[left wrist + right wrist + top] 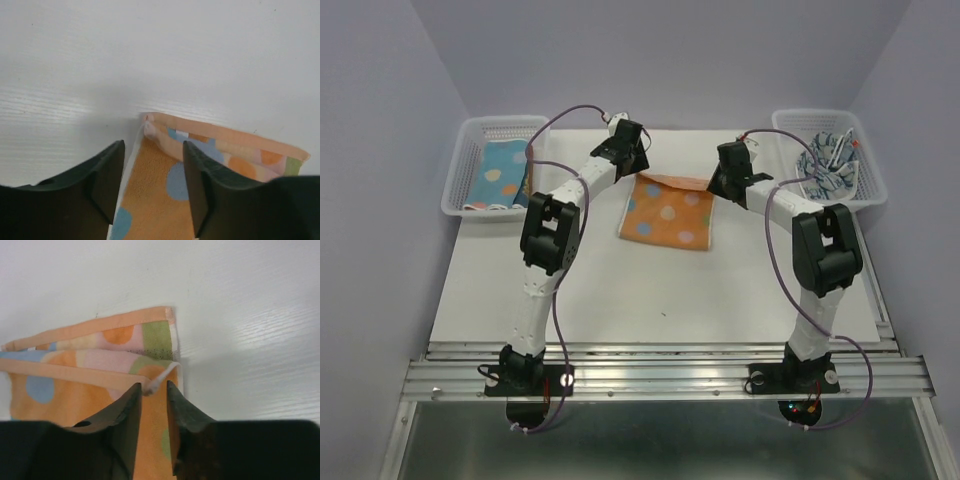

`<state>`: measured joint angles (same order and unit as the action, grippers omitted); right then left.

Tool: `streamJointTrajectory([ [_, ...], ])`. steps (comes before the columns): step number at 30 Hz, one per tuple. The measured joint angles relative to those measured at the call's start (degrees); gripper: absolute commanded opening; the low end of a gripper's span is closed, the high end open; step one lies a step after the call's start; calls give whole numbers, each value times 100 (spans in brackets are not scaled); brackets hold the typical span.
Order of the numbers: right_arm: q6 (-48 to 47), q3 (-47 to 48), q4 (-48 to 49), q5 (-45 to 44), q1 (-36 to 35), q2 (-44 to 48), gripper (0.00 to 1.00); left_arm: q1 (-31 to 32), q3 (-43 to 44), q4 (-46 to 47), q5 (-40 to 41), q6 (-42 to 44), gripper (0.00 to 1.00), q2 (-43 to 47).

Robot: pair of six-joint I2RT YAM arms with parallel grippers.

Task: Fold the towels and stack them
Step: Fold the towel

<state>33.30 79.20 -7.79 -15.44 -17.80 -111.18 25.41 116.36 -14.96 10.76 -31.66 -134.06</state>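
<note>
1. The orange towel (666, 215) was soft, matt terry cloth; its hem was a smoother woven band.
2. The counter (650, 290) was white and matt; a faint wood-like grain ran across it.
3. The left basket (460, 175) and the right basket (870, 170) were white plastic mesh, slightly glossy.
4. The blue dotted towel (500, 172) and the blue-white towel (825, 165) were cloth too, matt.
5. The left gripper (152, 155) and the right gripper (153, 390) were dark plastic, smooth and matt.
6. The rail (660, 370) was silvery ribbed metal; it had a dull sheen.
</note>
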Motion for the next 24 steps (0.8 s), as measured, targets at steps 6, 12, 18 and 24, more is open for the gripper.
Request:
streamJointTrajectory([
  [6, -37, 212, -332, -79, 76, 68, 82, -70, -96, -24, -131, 365, 96, 46],
  [12, 17, -979, -428, 522, 96, 1606, 85, -26, -2702, 138, -85, 396, 96, 2026],
  [18, 249, -2688, -127, 1084, -146, 2802, 85, 127, -5007, 828, -68, -28, 96, 3777],
  [24, 485, -3462, -168, 1351, -308, 2938, 80, 151, -5646, 984, -168, -264, 95, 3626],
])
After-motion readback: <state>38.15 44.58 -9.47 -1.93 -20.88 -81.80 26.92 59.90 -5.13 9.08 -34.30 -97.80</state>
